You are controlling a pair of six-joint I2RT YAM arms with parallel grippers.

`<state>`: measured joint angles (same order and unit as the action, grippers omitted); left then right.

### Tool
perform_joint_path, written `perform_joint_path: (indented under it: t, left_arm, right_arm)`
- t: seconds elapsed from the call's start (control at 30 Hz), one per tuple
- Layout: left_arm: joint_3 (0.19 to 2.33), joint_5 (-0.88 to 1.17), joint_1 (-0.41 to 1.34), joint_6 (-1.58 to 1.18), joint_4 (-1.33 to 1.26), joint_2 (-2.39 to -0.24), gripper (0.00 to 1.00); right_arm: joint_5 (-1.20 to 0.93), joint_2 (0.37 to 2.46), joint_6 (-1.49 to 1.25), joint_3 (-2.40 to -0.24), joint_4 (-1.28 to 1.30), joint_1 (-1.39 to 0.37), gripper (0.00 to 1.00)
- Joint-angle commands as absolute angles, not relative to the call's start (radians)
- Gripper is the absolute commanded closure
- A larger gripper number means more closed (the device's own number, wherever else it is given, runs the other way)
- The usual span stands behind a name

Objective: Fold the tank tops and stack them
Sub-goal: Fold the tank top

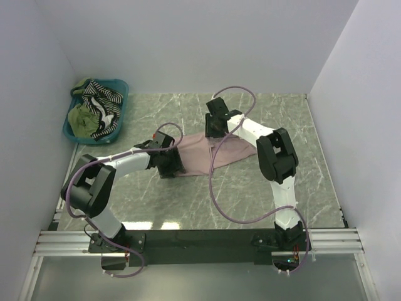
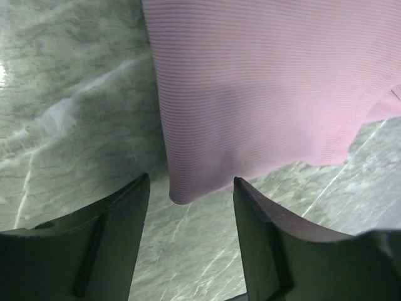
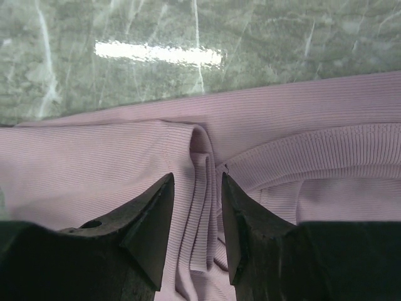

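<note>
- A grey-green marble-patterned tabletop (image 1: 282, 113) carries the scene, with pale walls on three sides.
- A plain dusty pink ribbed cloth tank top (image 1: 191, 157) lies flat near the middle of the tabletop, between the two arms, its length running left to right.
- The left gripper (image 1: 169, 164) sits low at the near-left corner of the pink top. In the left wrist view its dark fingers (image 2: 119, 238) stand wide apart over bare marble (image 2: 75, 94). The rounded corner of the pink cloth (image 2: 263, 94) lies just ahead of the gap and is not held.
- The right gripper (image 1: 214, 128) is down on the far edge of the pink top, towards its right half.
- In the right wrist view the right gripper's (image 3: 197, 177) jaws are narrow, and a raised ridge of bunched pink cloth (image 3: 94, 169) runs straight between them. A thicker hemmed band curves off to the right. I cannot tell whether the pads actually press the ridge or only straddle it.
- A teal plastic basket (image 1: 75, 138) stands at the far-left corner of the tabletop, well apart from the pink top.
- Inside it lie a black-and-white striped cloth top (image 1: 103, 100) and a crumpled olive green top (image 1: 81, 118), the striped one draped over and beside the green.
- A purple cable (image 1: 213, 188) loops from the right arm across the near part of the tabletop.
</note>
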<state>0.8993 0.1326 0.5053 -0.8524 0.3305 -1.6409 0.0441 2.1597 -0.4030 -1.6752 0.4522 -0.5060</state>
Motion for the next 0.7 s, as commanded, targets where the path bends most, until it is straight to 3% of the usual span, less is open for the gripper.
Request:
perform_joint_path:
  t: [0.0, 0.43, 0.67]
  left_arm:
    - [0.857, 0.141, 0.506, -0.825, 0.339, -1.635, 0.36]
    - [0.842, 0.193, 0.506, -0.819, 0.307, -1.663, 0.36]
    - [0.851, 0.195, 0.506, -0.818, 0.311, -1.674, 0.37]
  right_arm:
    - [0.043, 2.103, -0.403, -1.681, 0.42, -0.512, 0.57]
    - [0.017, 2.209, -0.407, -1.782, 0.431, -0.517, 0.57]
    - [0.029, 2.23, -0.41, -1.792, 0.446, -0.517, 0.62]
